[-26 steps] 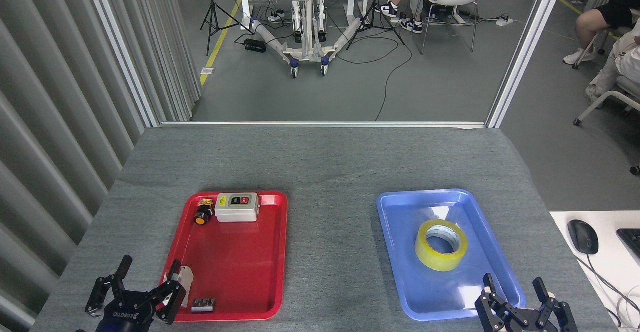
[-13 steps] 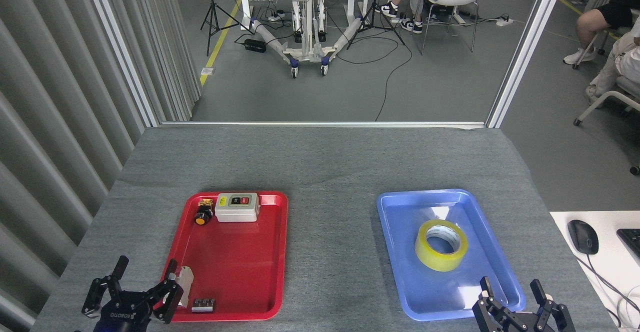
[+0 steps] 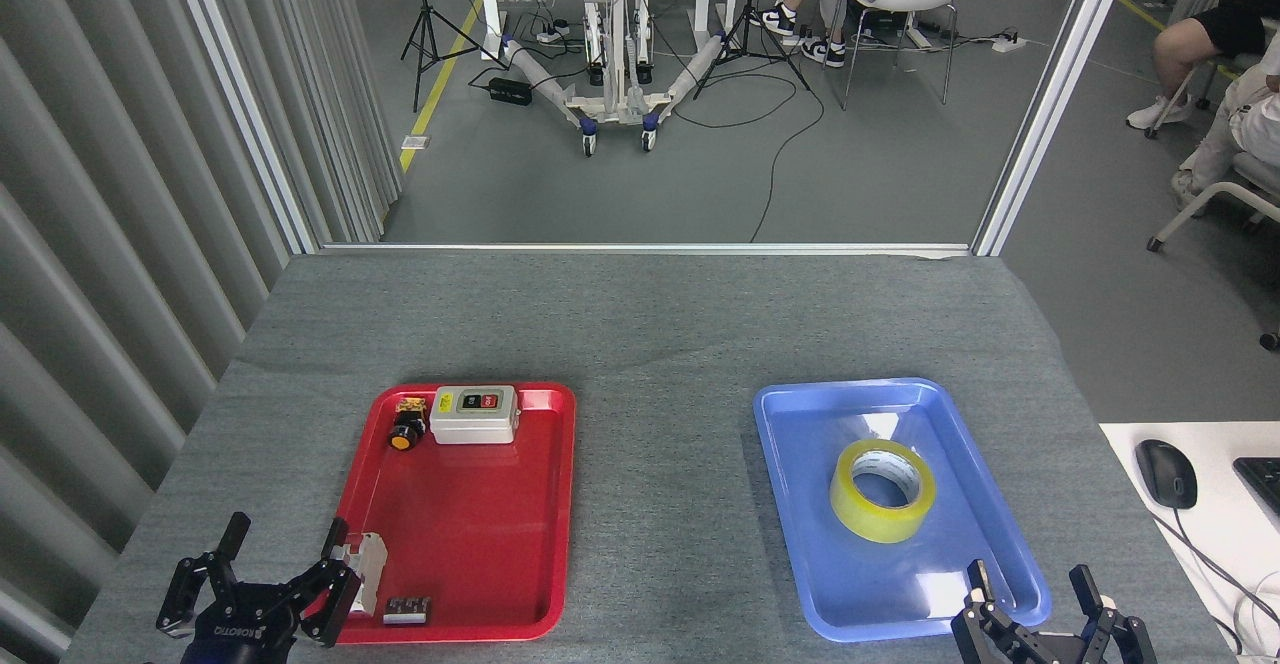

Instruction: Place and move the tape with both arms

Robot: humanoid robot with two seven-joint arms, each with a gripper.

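- Left gripper (image 3: pixel 283 538), near left corner: its fingers (image 3: pixel 234 536) are spread wide and hold nothing; the right-hand finger stands over the near left corner of the red tray (image 3: pixel 545 514), just beside a small white part (image 3: pixel 371 564) lying there.
- Right gripper (image 3: pixel 1032 582), near right edge of view: fingers (image 3: pixel 978 581) parted wide and empty, poised at the near right corner of the blue tray (image 3: pixel 800 544); contact with the rim cannot be told.
- Small dark block (image 3: pixel 407 609): lies in the near part of the red tray, right of the white part.
- Tape (image 3: pixel 882 490): a yellow roll with a white core, lying flat near the middle of the blue tray, apart from both grippers.
- Grey switch box (image 3: pixel 474 414) and a yellow-and-black button (image 3: pixel 406 424): side by side at the far left end of the red tray.
- Surface (image 3: pixel 650 324): grey felt-like cover carrying both trays, red on the left, blue on the right, well apart.
- Black mouse (image 3: pixel 1165 473): on a white desk at the right.
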